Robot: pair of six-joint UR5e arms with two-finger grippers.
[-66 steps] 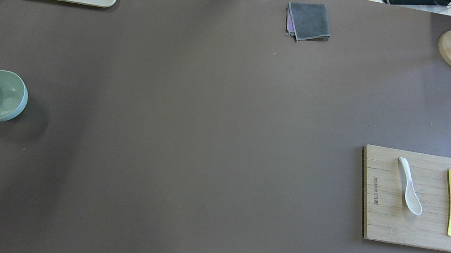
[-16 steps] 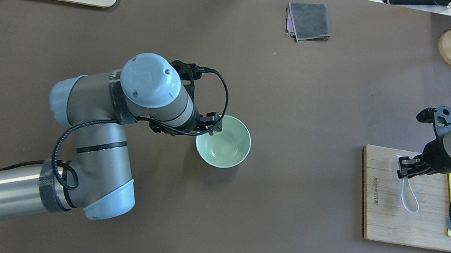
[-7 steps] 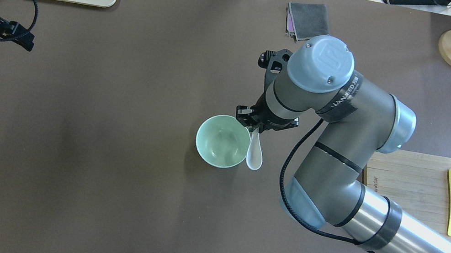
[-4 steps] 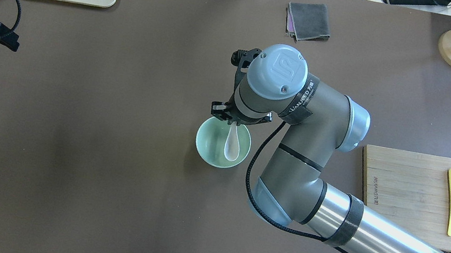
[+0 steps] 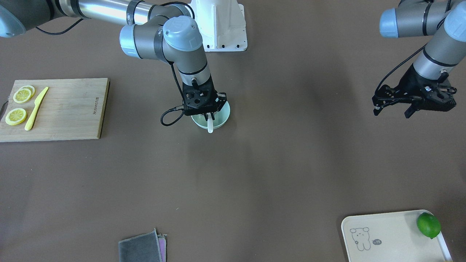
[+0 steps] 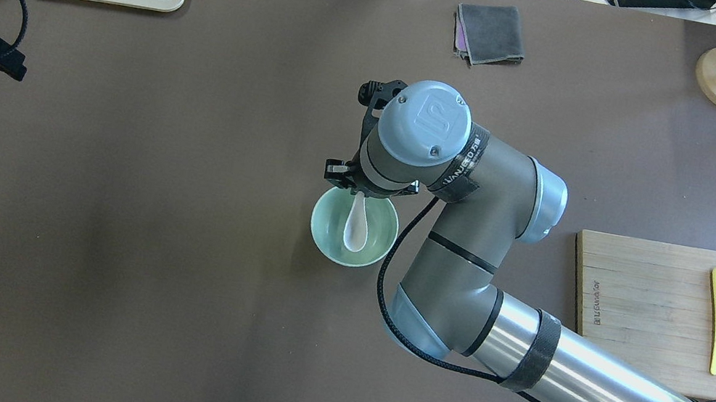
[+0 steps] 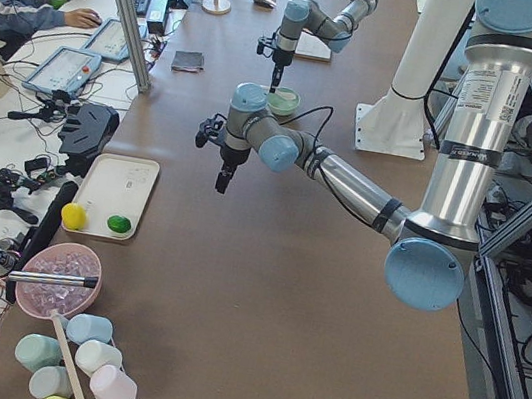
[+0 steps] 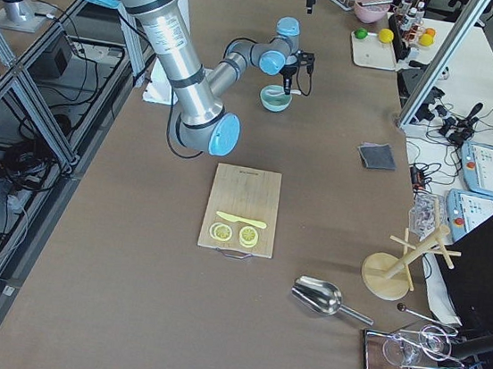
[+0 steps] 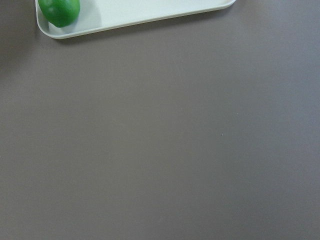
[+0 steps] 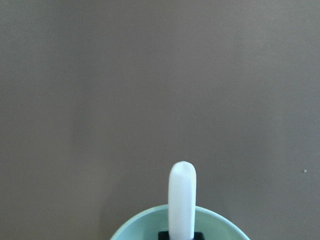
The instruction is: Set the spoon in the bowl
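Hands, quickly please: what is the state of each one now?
Left hand: open, holding nothing.
Right hand: closed on the spoon, over the bowl.

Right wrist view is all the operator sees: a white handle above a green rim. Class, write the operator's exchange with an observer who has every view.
Operator: Is the scoop over the bowl?
Observer: Yes. Overhead, the spoon has its scoop within the rim of the bowl and its handle under the right tool. Whether it touches bottom, I cannot tell.
Operator: Is the other arm close?
Observer: No. The left tool hangs far off toward the table's left end, jaws apart, empty.
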